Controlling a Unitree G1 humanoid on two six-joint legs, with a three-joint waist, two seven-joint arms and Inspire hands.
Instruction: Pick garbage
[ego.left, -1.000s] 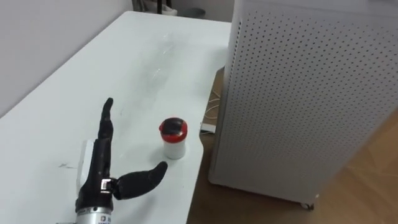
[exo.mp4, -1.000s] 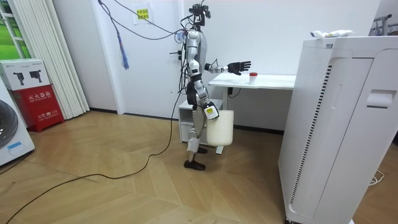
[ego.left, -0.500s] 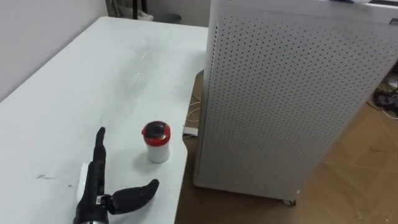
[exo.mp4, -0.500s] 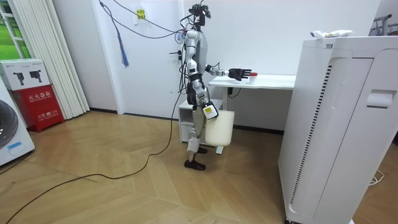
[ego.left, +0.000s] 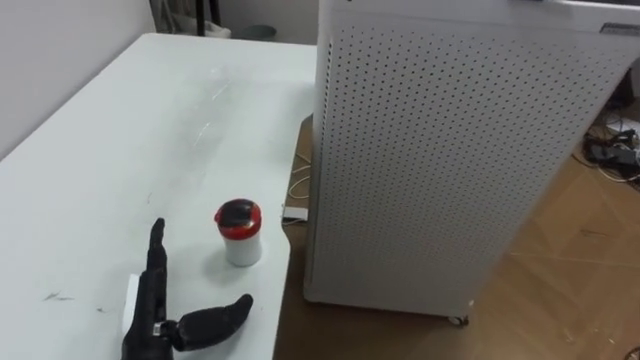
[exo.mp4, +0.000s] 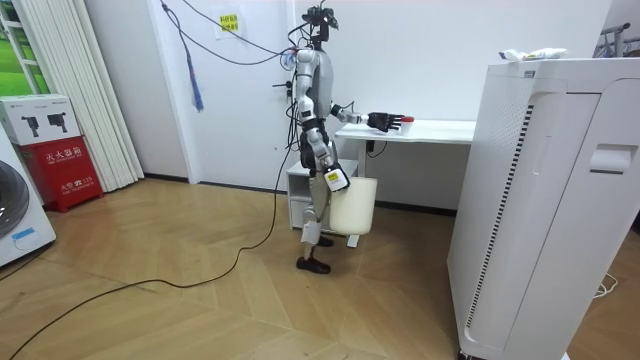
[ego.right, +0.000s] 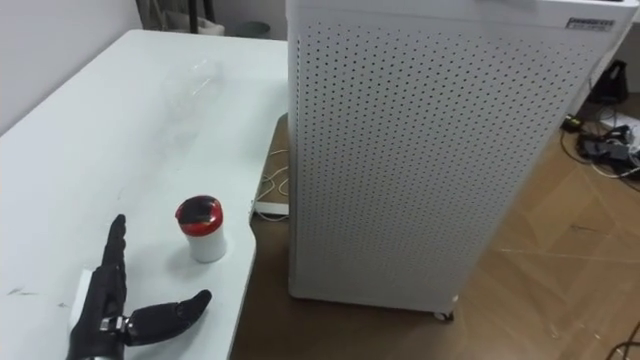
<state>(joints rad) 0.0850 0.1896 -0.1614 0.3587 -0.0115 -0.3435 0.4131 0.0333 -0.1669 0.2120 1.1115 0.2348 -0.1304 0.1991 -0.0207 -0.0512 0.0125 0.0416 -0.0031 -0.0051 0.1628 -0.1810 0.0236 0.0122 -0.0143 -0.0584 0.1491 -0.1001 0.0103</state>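
1. The left hand is low over the white table, spread wide, holding nothing
2. The little red-lidded jar stands just past its thumb, by the table's edge
3. A big white box with holes stands beyond

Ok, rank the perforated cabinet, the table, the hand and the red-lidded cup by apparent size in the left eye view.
1. Perforated cabinet and table: too close to rank.
2. Left hand, though nearest the camera.
3. Red-lidded cup.
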